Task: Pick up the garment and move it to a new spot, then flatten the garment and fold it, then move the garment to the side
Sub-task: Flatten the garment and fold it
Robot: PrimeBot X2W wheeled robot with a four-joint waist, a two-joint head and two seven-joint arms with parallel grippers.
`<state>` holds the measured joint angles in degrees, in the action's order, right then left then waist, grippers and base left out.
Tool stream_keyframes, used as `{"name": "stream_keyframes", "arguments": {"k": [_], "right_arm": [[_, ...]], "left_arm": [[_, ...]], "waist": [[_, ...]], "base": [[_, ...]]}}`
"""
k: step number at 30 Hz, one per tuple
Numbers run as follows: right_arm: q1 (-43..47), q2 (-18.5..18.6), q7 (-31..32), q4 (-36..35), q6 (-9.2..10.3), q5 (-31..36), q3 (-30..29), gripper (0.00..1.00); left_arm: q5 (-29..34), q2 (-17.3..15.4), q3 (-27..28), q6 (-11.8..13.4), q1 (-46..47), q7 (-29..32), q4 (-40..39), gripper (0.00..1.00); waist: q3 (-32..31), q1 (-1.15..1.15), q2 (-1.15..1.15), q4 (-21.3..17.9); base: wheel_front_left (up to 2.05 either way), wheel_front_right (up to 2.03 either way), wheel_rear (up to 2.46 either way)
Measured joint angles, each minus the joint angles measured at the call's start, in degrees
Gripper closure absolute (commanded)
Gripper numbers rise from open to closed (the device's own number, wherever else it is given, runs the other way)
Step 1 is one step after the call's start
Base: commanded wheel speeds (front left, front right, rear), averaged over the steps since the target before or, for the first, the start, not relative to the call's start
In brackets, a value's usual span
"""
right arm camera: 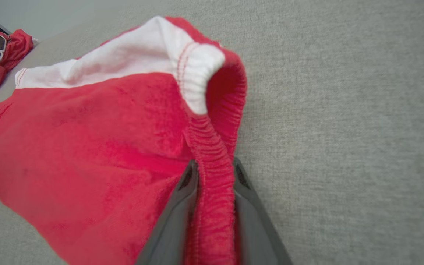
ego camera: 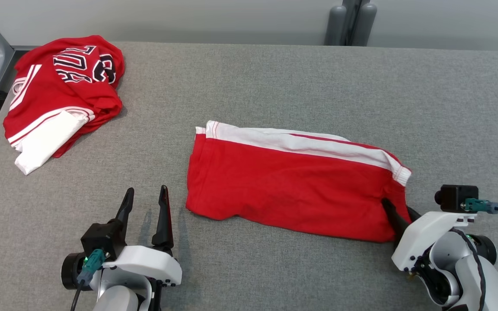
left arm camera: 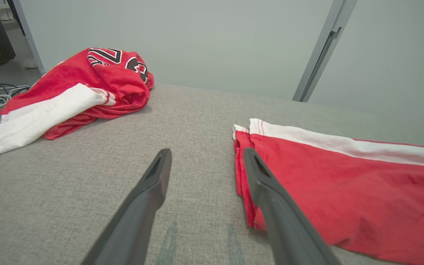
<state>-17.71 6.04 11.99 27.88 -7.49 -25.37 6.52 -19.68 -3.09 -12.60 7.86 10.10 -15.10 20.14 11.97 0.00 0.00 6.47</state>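
1. The garment (ego camera: 292, 185), red shorts with a white band, lies folded flat on the table (ego camera: 275, 77).
2. The right gripper (right arm camera: 215, 167) pinches the elastic waistband (right arm camera: 212, 140) at the garment's near right corner, with its fingers narrow on the cloth.
3. The left gripper (ego camera: 147, 190) stands wide and holds nothing, just beside the garment's near left corner.
4. We judge the next grasp to be that left corner. We take every layer there before lifting, then raise both corners level so the fold holds.
5. No container is involved. A red jersey (ego camera: 63, 95) lies heaped well beyond the garment's left end.
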Motion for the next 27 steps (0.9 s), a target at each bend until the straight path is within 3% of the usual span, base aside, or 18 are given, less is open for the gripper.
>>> {"name": "stream_keyframes", "arguments": {"k": [1,2,8,13,20,27], "right_arm": [[-0.2,0.0,0.4,0.2,0.0,-0.6,0.2,0.82],[-0.3,0.1,0.6,0.2,0.0,-1.3,0.4,1.0],[-1.3,1.0,2.0,-0.3,-0.01,-5.1,1.2,1.0],[-1.9,4.4,4.9,-2.6,-0.01,-9.1,0.6,1.0],[-1.6,11.5,9.9,-4.6,-0.01,-10.9,-5.3,1.0],[-1.0,13.7,12.8,-4.9,0.0,-9.3,-10.7,1.0]], "left_arm": [[0.0,0.0,0.2,0.0,0.0,0.0,0.0,0.0],[0.1,0.0,0.3,-0.1,0.0,0.0,0.0,0.0],[1.1,0.2,0.8,-0.6,0.0,0.0,-0.3,0.0],[2.0,0.2,0.9,-1.1,0.1,0.0,-0.9,0.0],[2.6,0.3,0.2,-1.8,0.1,0.0,-1.1,0.0],[2.6,0.3,-0.6,-1.8,0.1,0.0,-0.8,0.0]], "waist": [[0.0,0.0,0.0,0.0],[0.0,0.0,0.0,-0.1],[-0.1,0.0,0.0,-1.2],[-0.4,0.0,0.0,-2.9],[-1.0,0.0,0.0,-5.6],[-1.2,0.0,0.0,-7.3]], "base": [[0.0,0.0,0.0],[0.0,0.0,0.0],[0.0,0.0,0.0],[0.0,0.0,0.0],[0.0,0.0,0.0],[0.0,0.0,0.0]]}}
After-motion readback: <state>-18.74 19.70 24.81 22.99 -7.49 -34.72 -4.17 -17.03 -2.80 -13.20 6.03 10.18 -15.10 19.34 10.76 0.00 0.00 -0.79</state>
